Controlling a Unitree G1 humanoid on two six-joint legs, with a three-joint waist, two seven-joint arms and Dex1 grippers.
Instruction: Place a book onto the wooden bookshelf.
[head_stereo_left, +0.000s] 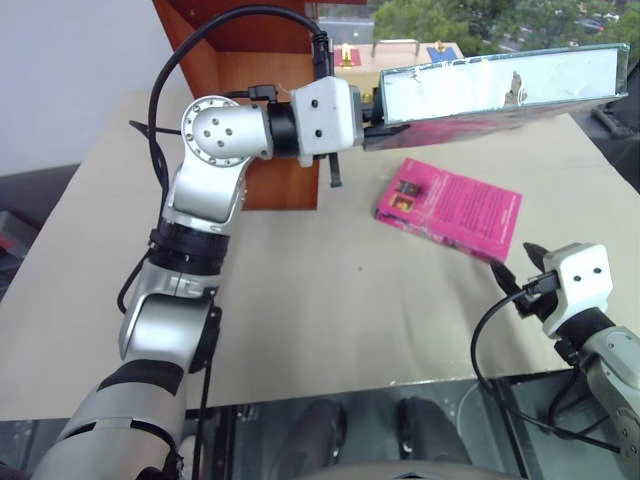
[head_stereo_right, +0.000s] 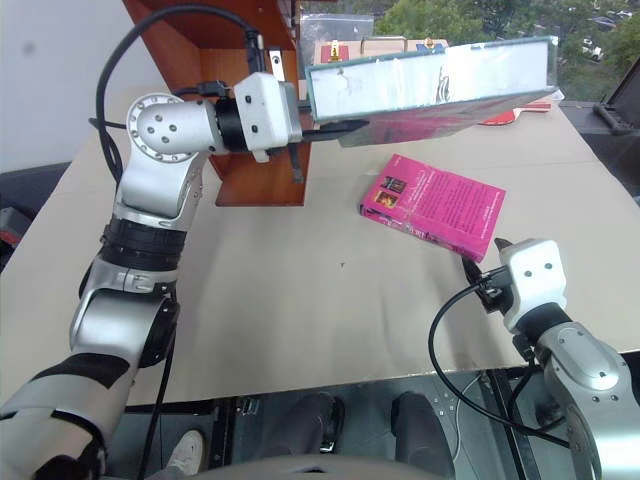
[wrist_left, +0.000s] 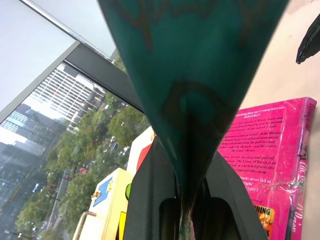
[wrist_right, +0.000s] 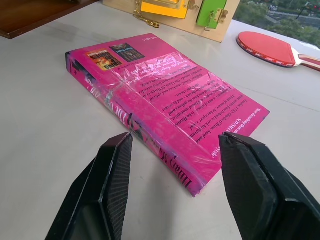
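Left gripper (head_stereo_left: 385, 128) clamps book (head_stereo_left: 500, 85); far corner cropped

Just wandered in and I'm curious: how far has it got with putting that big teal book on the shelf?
Picked up: the left end effector is shut on the teal book, held in the air beside the wooden bookshelf. Left: setting it on a shelf board and letting go. The right end effector is open and empty near the pink book.

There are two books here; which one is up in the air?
The teal book, clamped at one edge in the left tool and held out tilted above the table. The pink book lies on the table, untouched.
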